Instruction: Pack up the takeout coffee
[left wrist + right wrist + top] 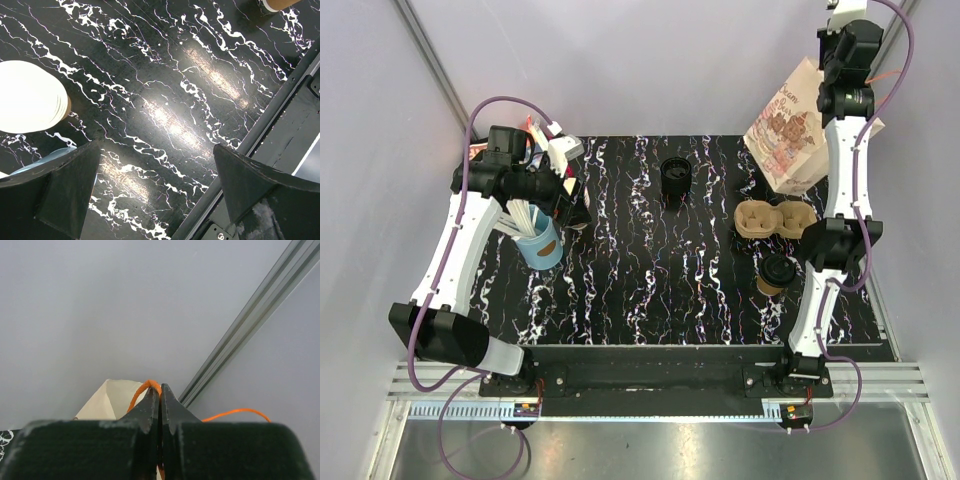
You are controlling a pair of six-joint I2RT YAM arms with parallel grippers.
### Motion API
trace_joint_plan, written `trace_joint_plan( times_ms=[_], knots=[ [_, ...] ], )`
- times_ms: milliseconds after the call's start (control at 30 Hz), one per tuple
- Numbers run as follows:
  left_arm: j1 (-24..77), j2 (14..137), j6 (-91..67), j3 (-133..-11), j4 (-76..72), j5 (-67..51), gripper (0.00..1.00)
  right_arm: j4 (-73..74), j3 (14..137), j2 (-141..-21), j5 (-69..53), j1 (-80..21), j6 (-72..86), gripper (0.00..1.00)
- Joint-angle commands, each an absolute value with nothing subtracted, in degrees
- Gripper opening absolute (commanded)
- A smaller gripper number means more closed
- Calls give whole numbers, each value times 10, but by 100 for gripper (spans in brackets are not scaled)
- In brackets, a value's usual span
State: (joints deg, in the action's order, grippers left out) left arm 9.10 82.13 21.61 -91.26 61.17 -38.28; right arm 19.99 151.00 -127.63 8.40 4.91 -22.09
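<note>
The takeout coffee (778,272), a brown paper cup with a black lid, stands on the table near the right arm's lower link, just in front of the brown cup tray (775,220). My right gripper (828,60) is raised at the back right, over the printed paper bag (790,125). In the right wrist view, the right gripper (160,390) is shut on the bag's orange cord handle (142,390), above the bag's pale top (112,400). My left gripper (156,165) hangs open over bare table at the left, holding nothing.
A blue cup with white sticks (540,240) stands under the left arm. A white-rimmed cup stack (30,97) sits beside the left fingers. A black cup (675,175) stands mid-table at the back. The table's front edge (280,100) runs close by.
</note>
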Motion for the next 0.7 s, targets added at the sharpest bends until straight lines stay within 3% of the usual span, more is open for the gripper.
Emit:
trace_joint_plan(
  times_ms=[0,667],
  knots=[
    [89,822,221,-936,610,-403,99,170,1535,-1208,83,26,-220,0],
    [88,811,211,-935,603,-390,99,279,1470,-1054,88,-155,-264,0]
  ],
)
